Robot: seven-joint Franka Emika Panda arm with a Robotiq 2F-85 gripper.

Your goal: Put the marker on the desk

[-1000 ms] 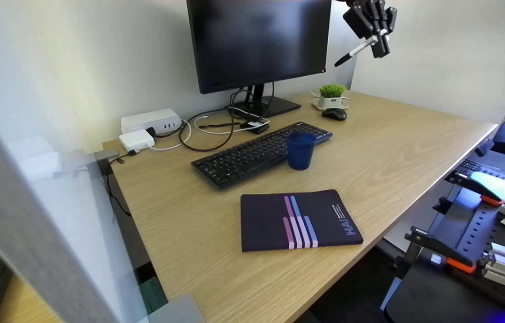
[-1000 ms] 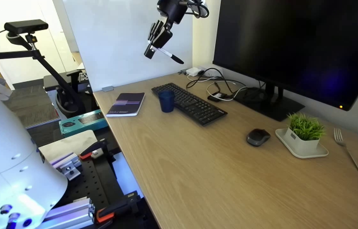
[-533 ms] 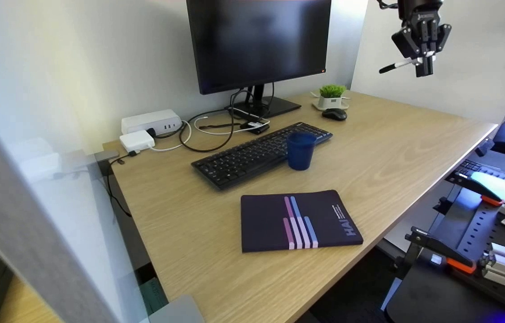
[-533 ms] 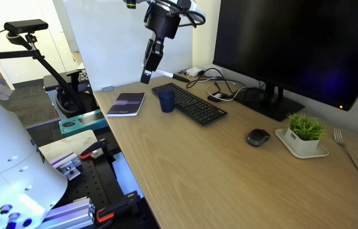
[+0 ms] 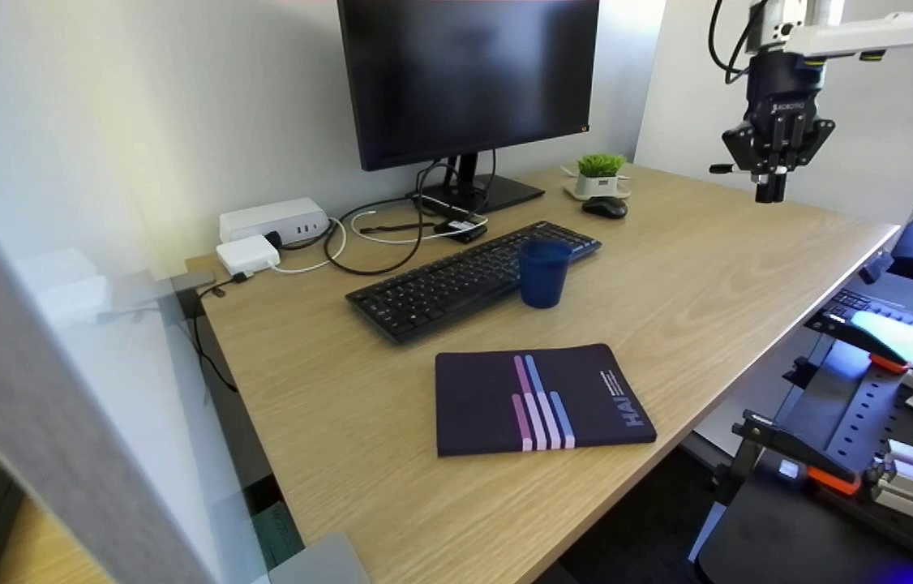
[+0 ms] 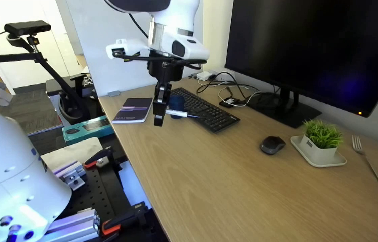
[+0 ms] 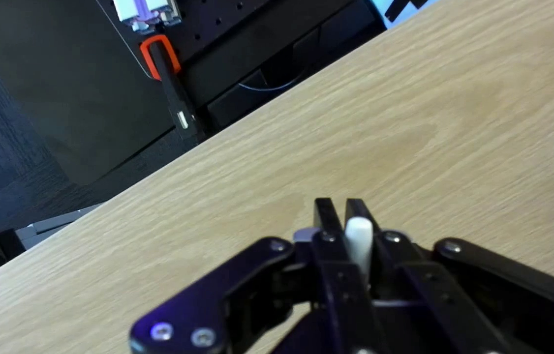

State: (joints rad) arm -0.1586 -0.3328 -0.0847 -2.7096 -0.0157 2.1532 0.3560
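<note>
My gripper is shut on the marker and points down above the desk. The gripper shows in both exterior views [image 5: 770,195] [image 6: 158,123] and in the wrist view [image 7: 340,209]. The marker is slim and white with a black end; it sticks out sideways from the fingers, nearly level, in both exterior views [image 5: 722,169] [image 6: 177,113]. In the wrist view the white end of the marker [image 7: 358,236] shows between the fingers. The light wood desk [image 5: 716,284] lies below the gripper, also in the wrist view [image 7: 183,221]. The height of the gap is hard to tell.
On the desk are a blue cup [image 5: 543,276], a keyboard [image 5: 456,284], a dark striped notebook [image 5: 542,401], a mouse [image 6: 272,145], a potted plant [image 6: 320,141] and a fork [image 6: 370,164]. A monitor [image 6: 310,50] stands at the back with cables beside it.
My gripper has come down toward the desk with the marker held, and has turned to point more straight down. The marker's black end has swung along with it. Things on the desk have not moved.
</note>
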